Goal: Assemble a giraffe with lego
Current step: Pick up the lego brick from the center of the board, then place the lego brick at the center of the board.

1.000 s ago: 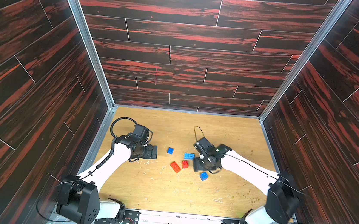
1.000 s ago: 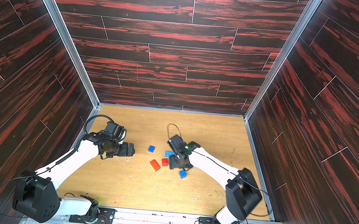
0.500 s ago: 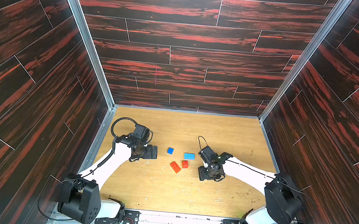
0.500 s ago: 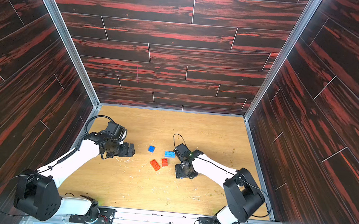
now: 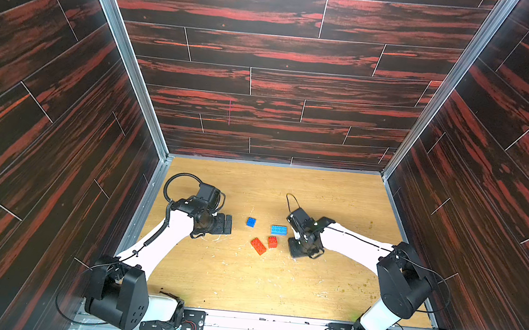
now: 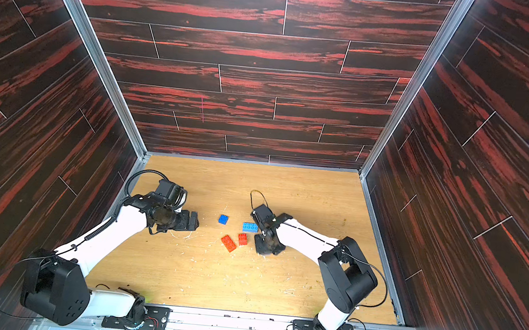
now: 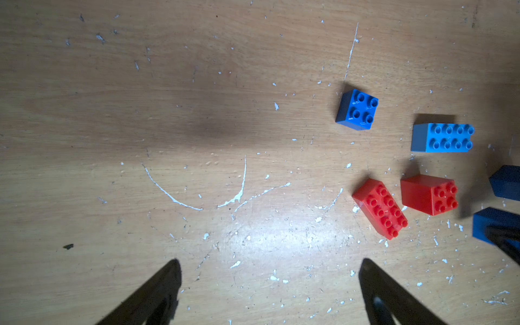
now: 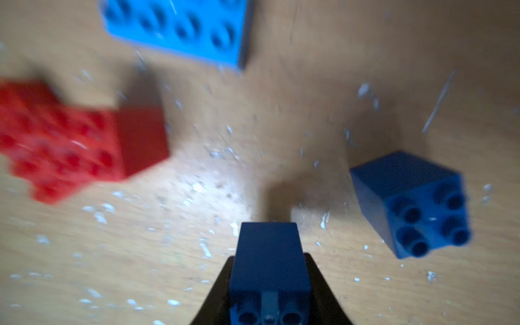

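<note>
The left arm point(image 5: 162, 245) slants up from its near-left base, wrist turned toward the middle of the wooden table point(image 5: 245, 286). The left gripper point(image 5: 226, 224) hangs over bare wood, fingers point(image 7: 157, 292) spread wide with nothing between them.

The right arm point(image 5: 351, 247) stretches low from the near-right base toward the centre, wrist bent so the right gripper point(image 5: 301, 253) points down at the table. It is clamped on a dark blue square brick point(image 8: 268, 267), studs facing back toward the wrist (whether it is off the wood I cannot tell). A second dark blue brick point(image 8: 413, 205) stands near it, studs up, not touching.

The other bricks lie between the grippers, none joined:
- The light blue long brick point(image 5: 279, 229) is studs up, long axis running side to side.
- The red-orange long brick point(image 5: 258, 246) is studs up and lies diagonally, far end toward the left arm.
- The red-orange square brick point(image 5: 272, 241) is just beside it (a gap shows).
- A third dark blue brick point(image 5: 251, 222) sits studs up on the light blue one's left-arm side.
</note>
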{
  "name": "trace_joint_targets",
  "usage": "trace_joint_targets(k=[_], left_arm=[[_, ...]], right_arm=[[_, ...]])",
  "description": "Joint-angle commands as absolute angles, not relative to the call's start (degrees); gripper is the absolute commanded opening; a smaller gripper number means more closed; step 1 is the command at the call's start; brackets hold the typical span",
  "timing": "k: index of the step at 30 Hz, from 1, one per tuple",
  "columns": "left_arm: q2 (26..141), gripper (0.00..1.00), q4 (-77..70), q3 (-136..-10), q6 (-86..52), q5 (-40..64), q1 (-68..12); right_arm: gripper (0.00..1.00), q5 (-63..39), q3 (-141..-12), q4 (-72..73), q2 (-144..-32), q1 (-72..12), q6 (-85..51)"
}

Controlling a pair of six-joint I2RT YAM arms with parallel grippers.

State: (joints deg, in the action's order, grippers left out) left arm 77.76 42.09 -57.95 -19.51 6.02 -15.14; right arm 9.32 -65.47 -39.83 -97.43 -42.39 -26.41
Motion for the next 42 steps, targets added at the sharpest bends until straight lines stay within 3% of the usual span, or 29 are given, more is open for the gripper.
trace_joint_targets(k=[1, 8, 23, 28, 42], left_arm=[[77.5, 0.99, 43.7, -58.4, -19.1, 6.1, -15.3], [77.3, 0.99, 43.9, -58.2, -19.1, 6.4, -15.3], [77.0, 0.99, 43.9, -58.1, -18.9, 6.5, -15.3], [77.3, 0.99, 43.9, -58.1, -19.0, 6.6, -15.2], [76.9, 0.99, 44.0, -57.8, -18.8, 6.4, -15.3]], right_arm=[[0.25, 10.7, -70.5, -42.8, -101.3, -42.2, -26.8], [0.26, 9.1, -78.8, -44.0, -109.9, -42.1, -28.2], [0.32, 6.8, -79.2, -44.6, -111.4, -39.8, -28.3], [0.39, 6.2, -79.1, -45.3, -112.7, -39.8, -28.5], [0.71, 7.7, -85.1, -48.2, -110.7, -39.9, -29.1]])
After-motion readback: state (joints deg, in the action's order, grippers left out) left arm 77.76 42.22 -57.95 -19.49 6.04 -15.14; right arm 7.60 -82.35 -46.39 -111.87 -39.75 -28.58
